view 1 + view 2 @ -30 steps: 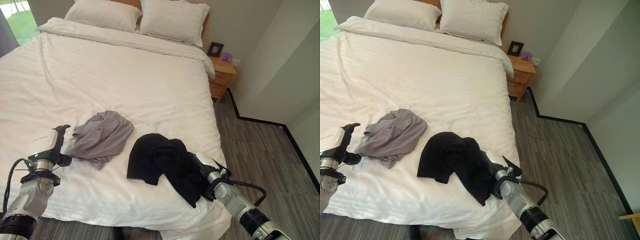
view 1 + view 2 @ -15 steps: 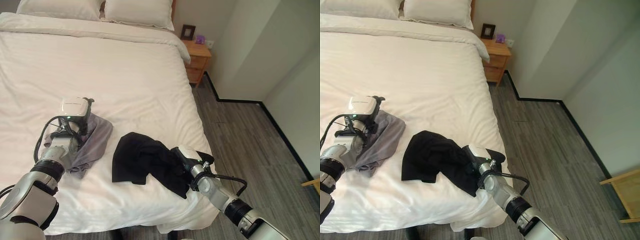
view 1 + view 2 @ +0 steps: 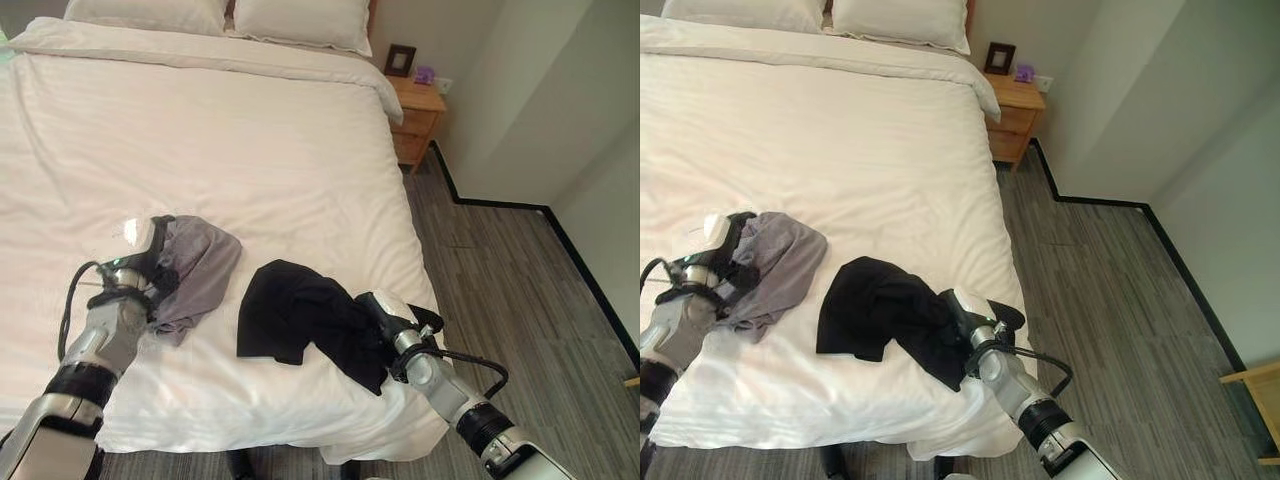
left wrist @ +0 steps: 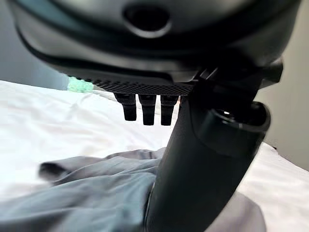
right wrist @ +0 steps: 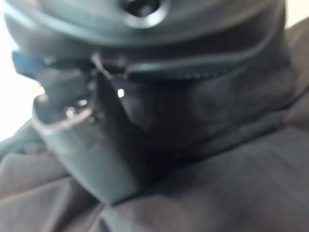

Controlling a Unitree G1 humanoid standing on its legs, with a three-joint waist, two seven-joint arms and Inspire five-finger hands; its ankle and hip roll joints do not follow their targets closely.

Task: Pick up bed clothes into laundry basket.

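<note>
— What changed just now?

— My left hand came onto the near-left edge of the grey garment on the bed; its thumb presses into the cloth, fingers hanging straight, not yet closed.

— And the right?

— My right hand stays against the black garment, just right of the grey one; I cannot tell its grip. Neither piece is lifted.

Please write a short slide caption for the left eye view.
Robot hands rest on grey garment and black garment on white bed.
</note>
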